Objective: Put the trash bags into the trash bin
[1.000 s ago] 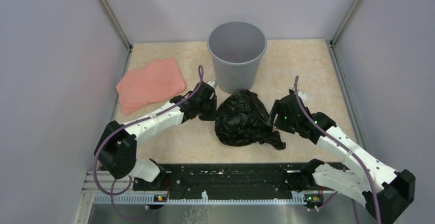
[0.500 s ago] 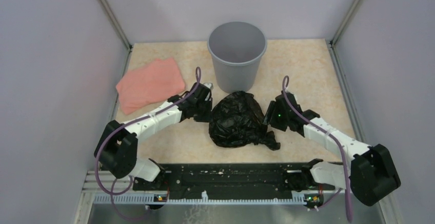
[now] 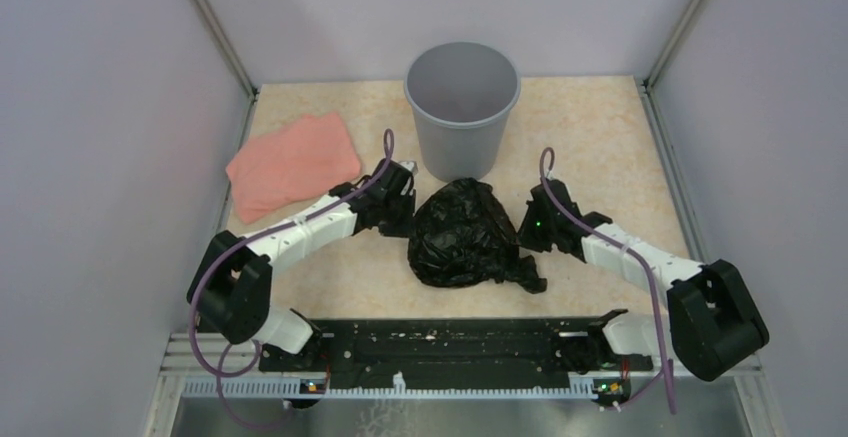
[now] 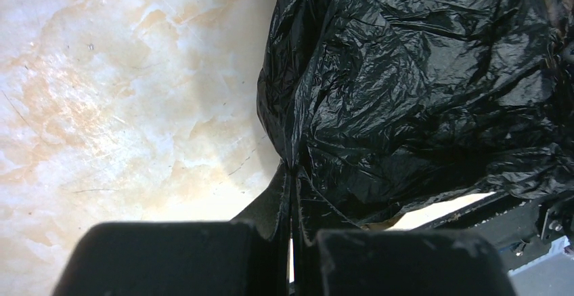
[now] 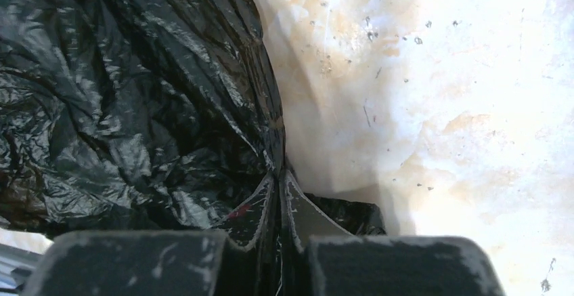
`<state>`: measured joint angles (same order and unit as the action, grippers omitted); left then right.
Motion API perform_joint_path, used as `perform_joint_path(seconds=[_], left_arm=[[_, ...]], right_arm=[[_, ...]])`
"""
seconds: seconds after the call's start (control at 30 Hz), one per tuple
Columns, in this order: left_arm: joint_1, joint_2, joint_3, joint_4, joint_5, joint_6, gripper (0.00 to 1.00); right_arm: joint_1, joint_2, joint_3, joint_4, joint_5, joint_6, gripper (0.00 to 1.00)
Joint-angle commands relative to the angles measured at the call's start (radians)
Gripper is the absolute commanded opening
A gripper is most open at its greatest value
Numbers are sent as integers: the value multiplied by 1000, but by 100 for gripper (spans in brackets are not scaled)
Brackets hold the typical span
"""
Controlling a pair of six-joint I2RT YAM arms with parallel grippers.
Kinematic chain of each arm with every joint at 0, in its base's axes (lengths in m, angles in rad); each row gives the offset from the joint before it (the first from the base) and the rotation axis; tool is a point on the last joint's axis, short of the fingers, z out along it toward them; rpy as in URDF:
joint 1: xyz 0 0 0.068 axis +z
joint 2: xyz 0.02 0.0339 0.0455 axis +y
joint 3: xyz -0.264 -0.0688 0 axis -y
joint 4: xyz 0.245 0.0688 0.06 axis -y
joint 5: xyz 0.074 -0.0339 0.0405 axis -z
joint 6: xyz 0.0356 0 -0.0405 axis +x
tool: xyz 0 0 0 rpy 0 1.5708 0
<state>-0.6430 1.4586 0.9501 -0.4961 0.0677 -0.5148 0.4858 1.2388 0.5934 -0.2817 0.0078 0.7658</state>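
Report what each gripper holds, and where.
The left gripper pinches a fold of the trash bag at its left edge; right gripper, a fold at its right edge.

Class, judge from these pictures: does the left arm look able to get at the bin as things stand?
Probably yes: the bin stands just beyond the left end effector with only bare table between them, though that end effector is shut on the bag.

Trash bags [image 3: 465,235] before bin [image 3: 458,152], perhaps touching
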Motion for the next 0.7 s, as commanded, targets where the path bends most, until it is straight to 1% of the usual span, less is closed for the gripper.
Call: perform_joint_path(seconds=[0.0, 0.1, 0.23, 0.33, 0.4, 0.47, 0.5, 0.53, 0.57, 0.6, 0.63, 0.67], left_arm=[[2, -9, 97, -18, 27, 34, 0], [3, -32, 193, -80, 37, 56, 0], [3, -91, 366, -151, 85, 89, 0], [2, -119, 548, -173, 133, 83, 0], [1, -111, 707, -186, 154, 68, 0], [-5, -84, 875, -211, 150, 50, 0], [-13, -78, 934, -214, 133, 46, 0], [-26, -80, 954, -201, 103, 47, 0], [-43, -91, 927, -180, 68, 53, 0], [-61, -106, 865, -155, 33, 53, 0], [-67, -119, 788, -145, 21, 36, 0], [-77, -133, 688, -131, 21, 15, 0]], right_arm=[[-9, -48, 133, -95, 19, -26, 0], [-9, -100, 278, -233, 59, -63, 0], [-9, -176, 578, -425, 100, -107, 0], [-9, -196, 834, -537, 116, -145, 0], [-9, -190, 1023, -603, 120, -171, 0], [-9, -174, 1201, -643, 100, -203, 0], [-10, -167, 1270, -657, 87, -221, 0], [-9, -163, 1313, -673, 81, -241, 0], [-9, -165, 1325, -688, 83, -256, 0], [-9, -175, 1295, -702, 90, -265, 0], [-9, -193, 1216, -710, 86, -266, 0], [-9, -229, 1100, -706, 64, -259, 0]])
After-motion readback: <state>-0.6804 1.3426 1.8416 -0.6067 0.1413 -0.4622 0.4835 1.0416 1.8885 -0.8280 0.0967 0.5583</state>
